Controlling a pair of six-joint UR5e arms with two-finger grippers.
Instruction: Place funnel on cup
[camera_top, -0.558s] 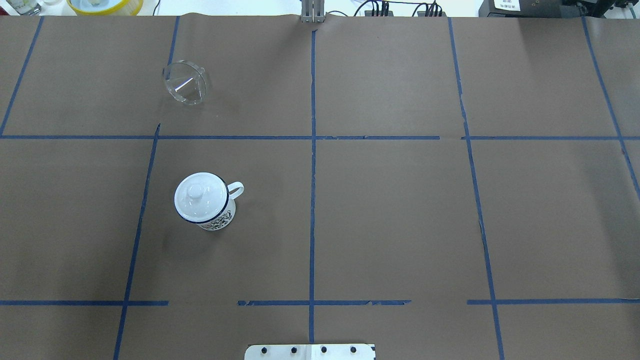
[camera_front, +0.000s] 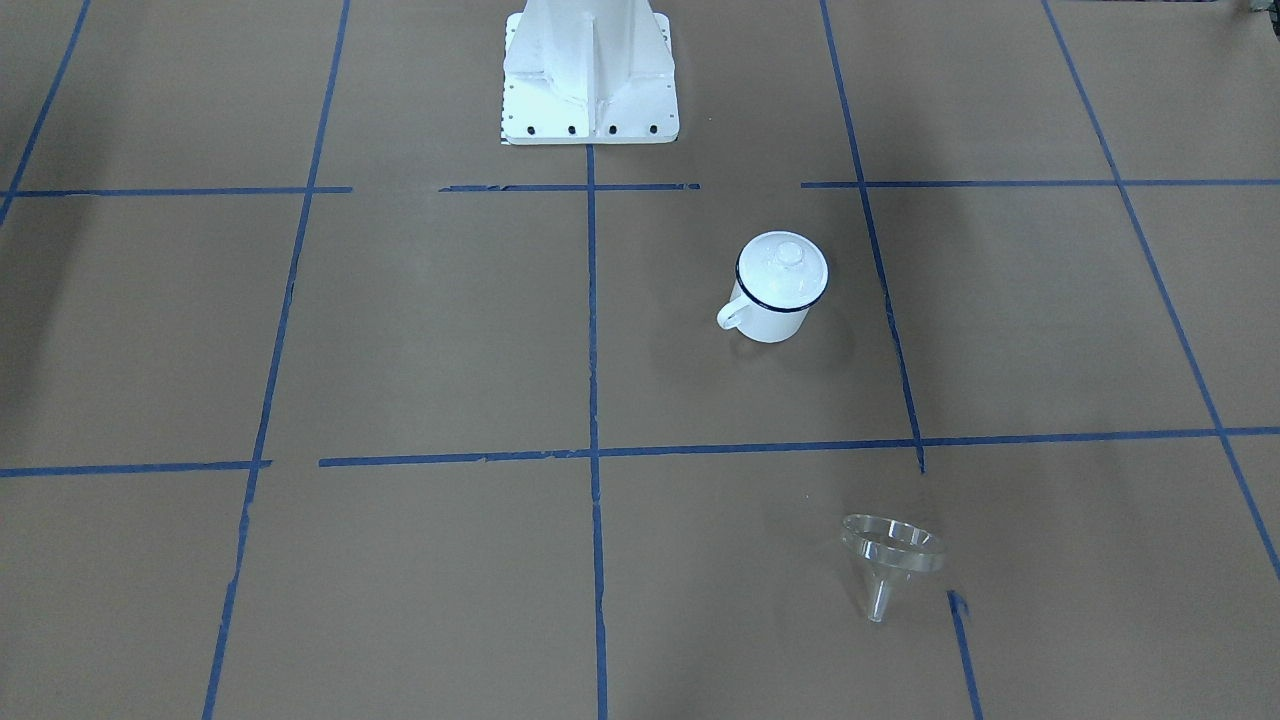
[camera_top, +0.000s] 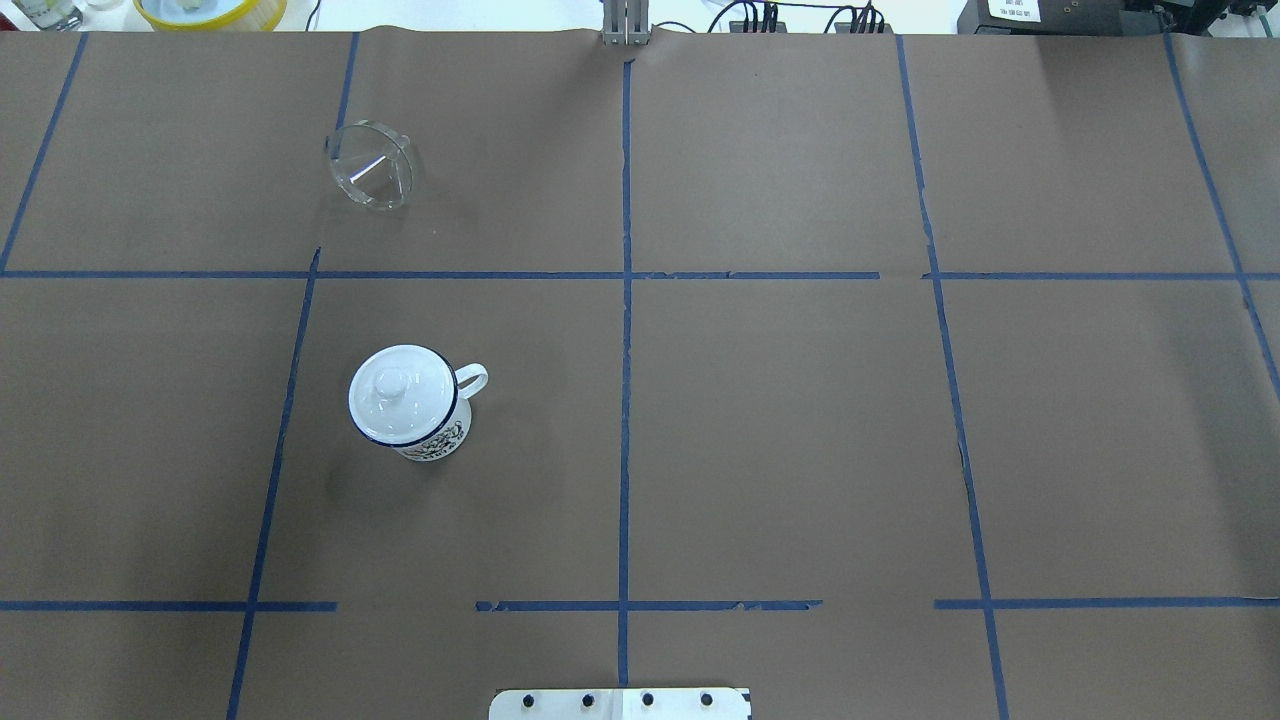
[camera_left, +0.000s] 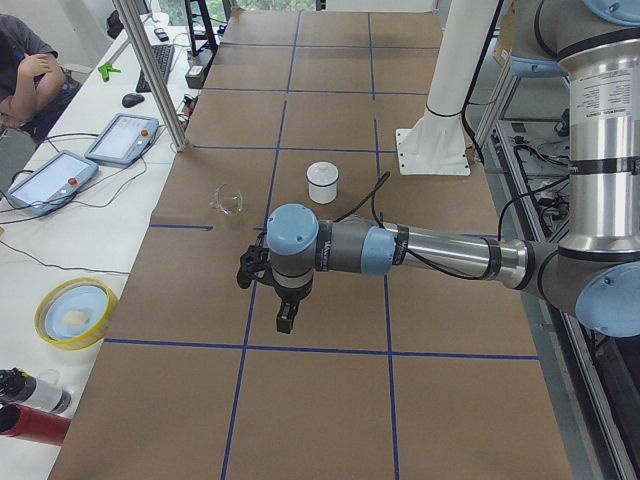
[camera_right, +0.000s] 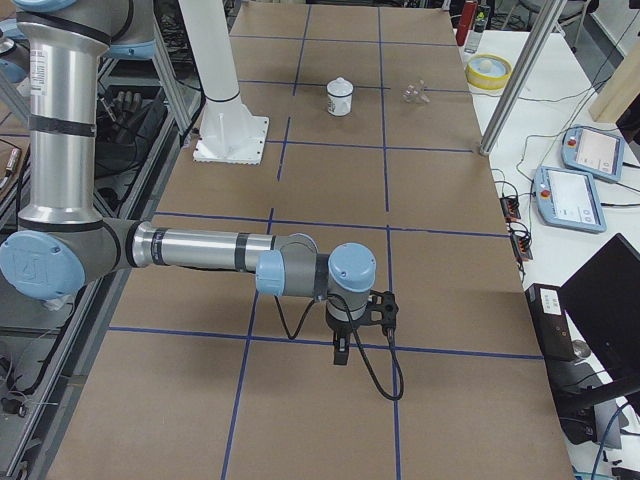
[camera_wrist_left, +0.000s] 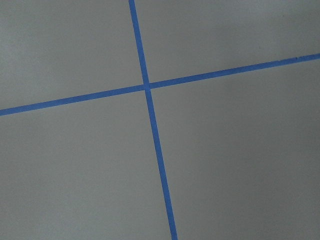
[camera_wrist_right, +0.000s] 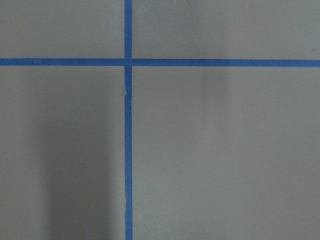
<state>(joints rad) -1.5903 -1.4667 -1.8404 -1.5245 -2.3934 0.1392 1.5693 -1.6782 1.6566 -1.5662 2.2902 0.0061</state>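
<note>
The cup (camera_top: 435, 440) is a white enamel mug with a dark blue rim, standing on the table's left half with a white knobbed lid (camera_top: 397, 388) on it. It also shows in the front view (camera_front: 770, 322). The clear funnel (camera_top: 370, 166) lies tilted on the paper farther out, also in the front view (camera_front: 890, 552). My left gripper (camera_left: 285, 320) shows only in the left side view, hanging above the table well short of the cup. My right gripper (camera_right: 340, 350) shows only in the right side view, far from both. I cannot tell if either is open.
The robot's white base (camera_front: 588, 70) stands at the table's near middle. A yellow bowl (camera_top: 208, 10) sits past the far left edge. Tablets (camera_left: 50, 178) and a metal post (camera_left: 155, 75) stand on the operators' side. Blue tape lines grid the brown paper.
</note>
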